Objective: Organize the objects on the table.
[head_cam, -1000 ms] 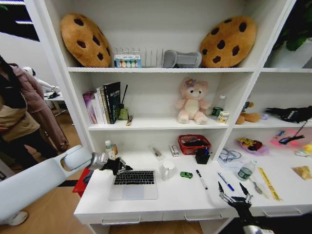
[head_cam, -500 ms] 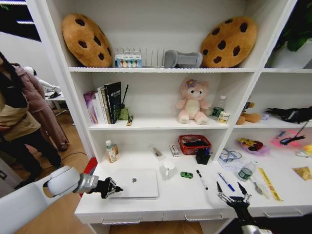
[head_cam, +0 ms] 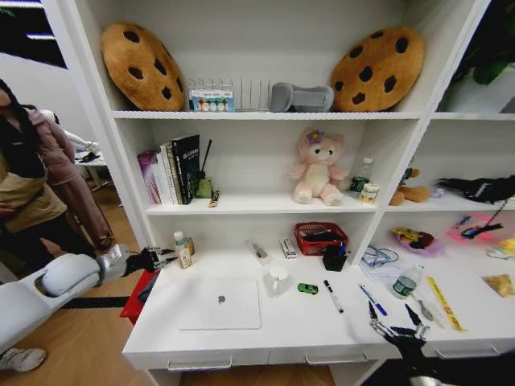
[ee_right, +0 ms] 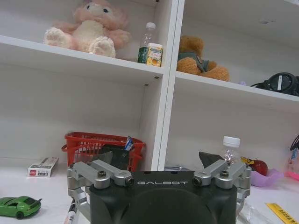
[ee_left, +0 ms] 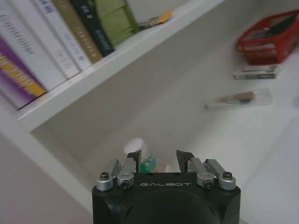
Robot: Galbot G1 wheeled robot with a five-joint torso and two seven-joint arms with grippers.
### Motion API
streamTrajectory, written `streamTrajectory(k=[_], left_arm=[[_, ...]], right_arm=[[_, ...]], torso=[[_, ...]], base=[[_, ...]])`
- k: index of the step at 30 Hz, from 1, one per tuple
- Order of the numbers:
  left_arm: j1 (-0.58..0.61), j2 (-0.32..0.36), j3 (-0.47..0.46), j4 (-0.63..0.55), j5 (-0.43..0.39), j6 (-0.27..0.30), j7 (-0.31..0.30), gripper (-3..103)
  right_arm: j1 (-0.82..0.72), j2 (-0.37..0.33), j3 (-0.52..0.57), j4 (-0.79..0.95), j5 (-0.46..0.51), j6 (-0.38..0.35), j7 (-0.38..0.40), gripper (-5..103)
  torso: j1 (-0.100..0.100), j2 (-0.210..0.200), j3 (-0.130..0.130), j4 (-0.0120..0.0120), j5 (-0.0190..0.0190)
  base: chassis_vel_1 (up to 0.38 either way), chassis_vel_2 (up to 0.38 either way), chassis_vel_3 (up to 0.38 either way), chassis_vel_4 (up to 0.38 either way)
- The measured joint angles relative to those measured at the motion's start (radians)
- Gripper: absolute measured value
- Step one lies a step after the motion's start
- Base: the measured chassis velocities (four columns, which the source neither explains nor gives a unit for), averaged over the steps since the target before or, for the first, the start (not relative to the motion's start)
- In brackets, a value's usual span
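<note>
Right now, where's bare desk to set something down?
Free: front strip of the table between the closed laptop and black marker; also behind the laptop. Crowded: back by the red basket, and right, around the blue marker.

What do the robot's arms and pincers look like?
The left arm is smooth white with a silver wrist ring. Both pincers, left pincer and right pincer, have black bodies marked GALBOT, silver metal links with screws, and black pointed fingers.

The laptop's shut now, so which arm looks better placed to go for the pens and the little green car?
Probably the right. The right gripper hovers open at the desk's front edge, close to the blue pen, black pen and green toy car. The left gripper is off past the desk's left end, beside a small bottle.
</note>
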Motion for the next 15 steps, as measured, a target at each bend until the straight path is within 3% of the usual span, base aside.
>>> streamTrajectory(k=[1,3,5,9,10,12,13,14,15], left_arm=[[0.0,0.0,0.0,0.0,0.0,0.0,0.0,43],[0.066,-0.048,-0.103,0.005,-0.102,0.024,-0.136,54],[0.082,-0.059,-0.129,0.006,-0.115,0.028,-0.151,54],[0.339,-0.169,-0.443,-0.014,-0.172,0.046,-0.241,76],[0.339,-0.169,-0.443,-0.014,-0.172,0.046,-0.241,76],[0.479,-0.221,-0.606,-0.045,-0.18,0.053,-0.268,86],[0.479,-0.221,-0.606,-0.045,-0.18,0.053,-0.268,86],[0.533,-0.245,-0.67,-0.062,-0.185,0.055,-0.279,92],[0.658,-0.309,-0.802,-0.117,-0.208,0.057,-0.305,96]], right_arm=[[0.0,0.0,0.0,0.0,0.0,0.0,0.0,100],[0.009,-0.011,-0.005,0.008,0.002,-0.019,0.002,100],[0.009,-0.013,-0.007,0.01,0.003,-0.022,0.002,100],[0.009,-0.042,-0.011,0.012,0.018,-0.033,0.003,100],[0.009,-0.042,-0.011,0.012,0.018,-0.033,0.003,100],[0.011,-0.056,-0.01,0.009,0.031,-0.038,0.003,100],[0.011,-0.056,-0.01,0.009,0.031,-0.038,0.003,100],[0.014,-0.062,-0.009,0.007,0.034,-0.041,0.004,100],[0.022,-0.071,-0.012,0.006,0.036,-0.05,0.004,100]], torso=[[0.0,0.0,0.0,0.0,0.0],[0.0,0.0,0.0,0.0002,-0.0002],[0.0,0.0,0.0,0.0004,0.0],[0.0,0.0,0.0,0.0001,0.0002],[0.0,0.0,0.0,0.0001,0.0002],[0.0,0.0,0.0,0.0006,-0.0002],[0.0,0.0,0.0,0.0006,-0.0002],[0.0,0.0,0.0,0.0008,-0.0002],[0.0,0.0,0.0,0.0006,0.0003]], base=[[0.0,0.0,0.0,0.0],[0.0,0.0,0.0,0.0],[0.0,0.0,0.0,0.0],[0.0,0.0,0.0,0.0],[0.0,0.0,0.0,0.0],[0.0,0.0,0.0,0.0],[0.0,0.0,0.0,0.0],[0.0,0.0,0.0,0.0],[0.0,0.0,0.0,0.0]])
